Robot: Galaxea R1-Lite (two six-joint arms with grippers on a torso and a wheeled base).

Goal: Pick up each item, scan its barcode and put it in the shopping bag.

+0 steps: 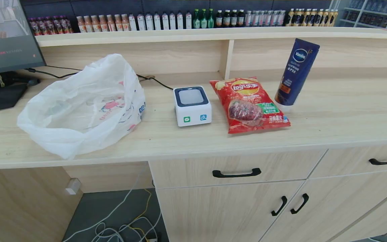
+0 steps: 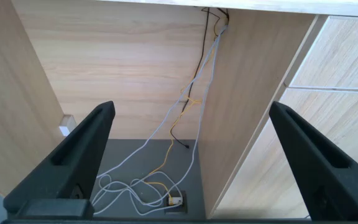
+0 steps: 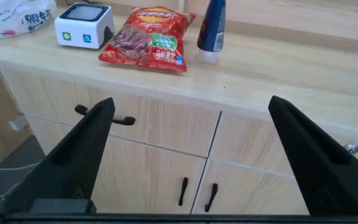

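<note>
Right gripper (image 3: 190,109) agape, chips bag (image 1: 251,105) flat (tube (image 1: 296,74) seemingly upright)

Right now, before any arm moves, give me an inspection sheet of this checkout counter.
Surface: pale wooden counter.
Job's things: white shopping bag slumped at the robot's left; scanner mid-counter; red chip bag flat to the scanner's right; blue tube upright on its cap, right of the chips.
Clutter: monitor at the far left.
Grippers: left claw open, below the counter, facing the recess; right claw open, before the drawers; both hold nothing.
Cables: black cable runs to the scanner; loose floor cables under the counter.
Surroundings: bottles line the back shelf.
</note>
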